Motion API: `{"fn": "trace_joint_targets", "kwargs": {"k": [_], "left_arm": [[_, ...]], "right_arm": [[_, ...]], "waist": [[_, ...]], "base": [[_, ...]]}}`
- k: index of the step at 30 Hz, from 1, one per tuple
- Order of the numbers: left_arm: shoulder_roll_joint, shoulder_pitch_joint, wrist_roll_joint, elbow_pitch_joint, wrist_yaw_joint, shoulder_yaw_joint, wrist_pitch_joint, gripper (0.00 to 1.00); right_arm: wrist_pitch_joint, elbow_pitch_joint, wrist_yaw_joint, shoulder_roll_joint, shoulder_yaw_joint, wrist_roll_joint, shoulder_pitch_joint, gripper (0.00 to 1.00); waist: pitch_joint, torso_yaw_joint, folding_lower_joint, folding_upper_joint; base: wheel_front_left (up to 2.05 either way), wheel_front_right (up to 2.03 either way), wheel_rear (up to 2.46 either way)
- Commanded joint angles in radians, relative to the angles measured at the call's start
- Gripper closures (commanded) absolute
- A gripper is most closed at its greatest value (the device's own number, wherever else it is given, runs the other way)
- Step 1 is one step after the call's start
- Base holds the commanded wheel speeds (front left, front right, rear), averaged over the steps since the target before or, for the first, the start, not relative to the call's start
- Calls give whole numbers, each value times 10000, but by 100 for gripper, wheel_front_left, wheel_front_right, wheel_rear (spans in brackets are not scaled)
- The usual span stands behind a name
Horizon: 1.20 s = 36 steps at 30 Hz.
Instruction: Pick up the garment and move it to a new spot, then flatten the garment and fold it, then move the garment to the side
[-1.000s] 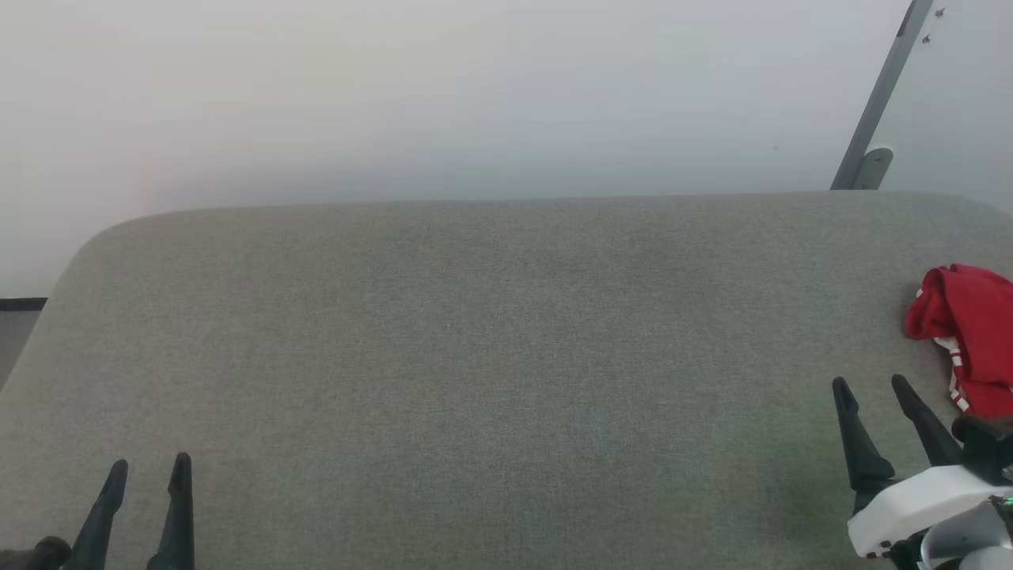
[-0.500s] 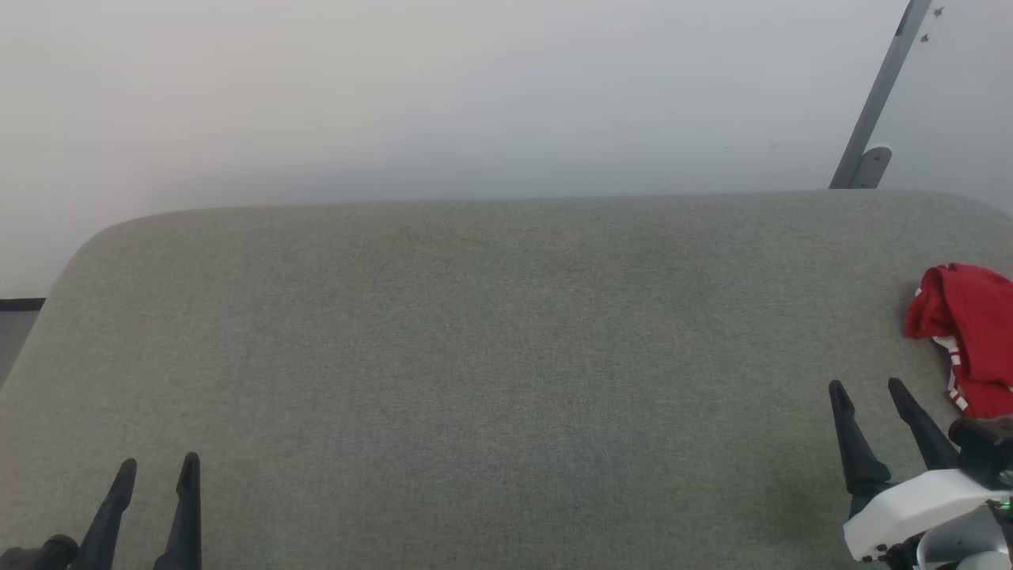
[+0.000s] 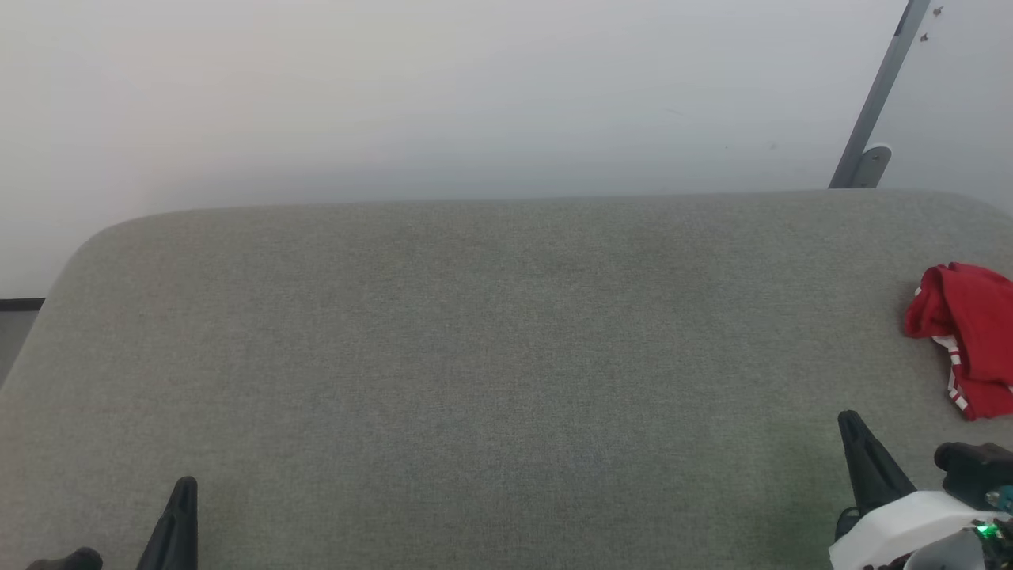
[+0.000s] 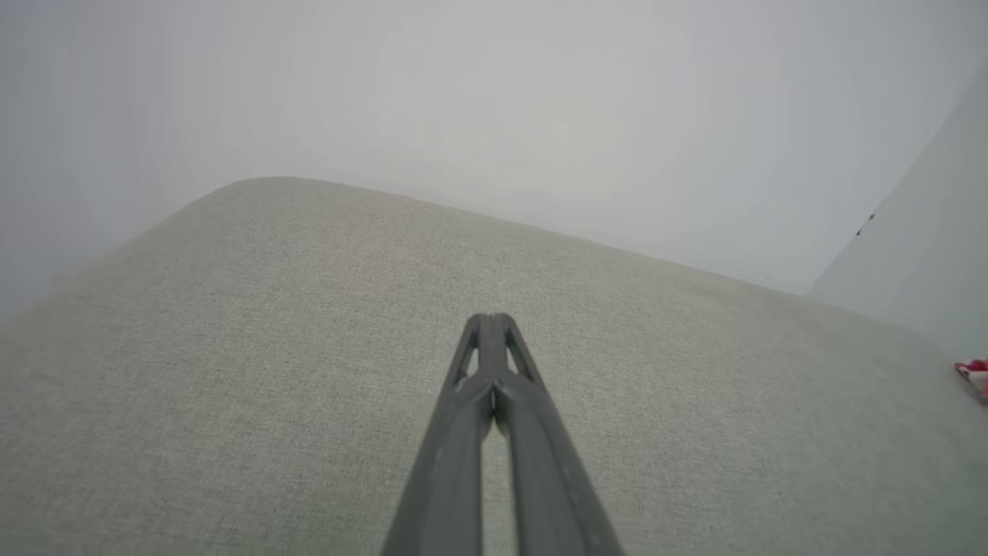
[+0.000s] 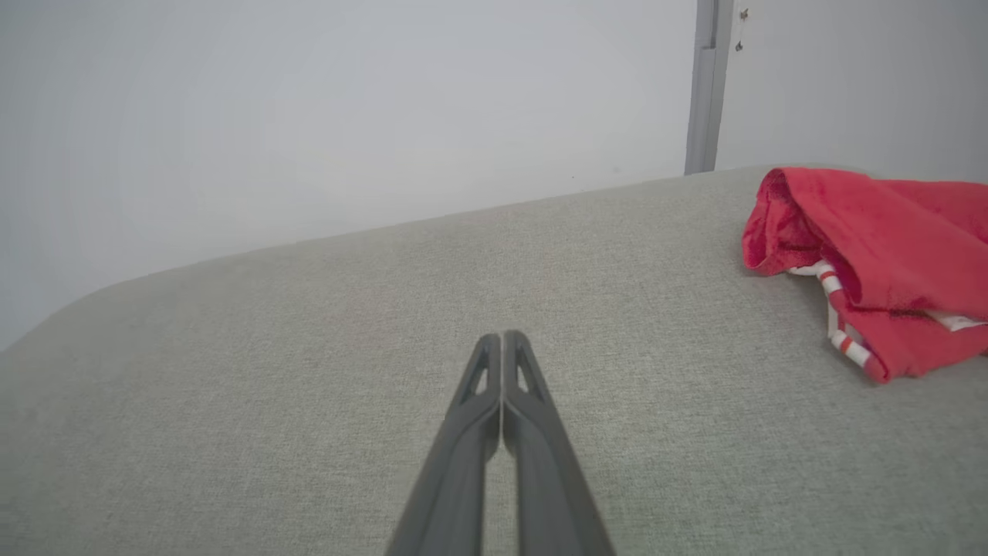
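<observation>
Grey fabric worktop (image 3: 475, 332) with the red garment (image 3: 969, 332) bunched at its far right.
The left end effector (image 4: 488, 324) sat low over the near left of the worktop, its two dark fingers pressed together. The right end effector (image 5: 502, 341) was over the near right, fingers likewise pressed together. The garment lay crumpled just beyond and to its right, apart from it, white-striped trim showing.

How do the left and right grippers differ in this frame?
The right gripper sits close to the garment, which looms large in its wrist view; the left gripper is far across the grey cushion, the garment a sliver at its view's edge. In the head view the right gripper shows higher than the left gripper. Both are shut and empty, clear of the garment.
</observation>
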<state>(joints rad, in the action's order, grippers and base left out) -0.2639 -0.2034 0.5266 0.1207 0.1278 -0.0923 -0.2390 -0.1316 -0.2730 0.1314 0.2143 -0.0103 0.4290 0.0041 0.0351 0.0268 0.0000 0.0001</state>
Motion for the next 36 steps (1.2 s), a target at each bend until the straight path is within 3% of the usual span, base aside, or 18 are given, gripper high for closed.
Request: {"fn": "trace_joint_targets", "kwargs": {"k": [1, 36], "left_arm": [[-50, 241, 441, -99, 2, -68, 90, 100], [860, 1498, 4831, 454, 17, -141, 1546, 100]], "right_arm": [[74, 134, -1, 7, -104, 432, -256, 100], [1067, 244, -4, -686, -486, 5245, -657, 100]], "waist": [[-6, -5, 0, -1], [-116, -82, 0, -1]], "base": [[0, 0, 0], [0, 0, 0]]}}
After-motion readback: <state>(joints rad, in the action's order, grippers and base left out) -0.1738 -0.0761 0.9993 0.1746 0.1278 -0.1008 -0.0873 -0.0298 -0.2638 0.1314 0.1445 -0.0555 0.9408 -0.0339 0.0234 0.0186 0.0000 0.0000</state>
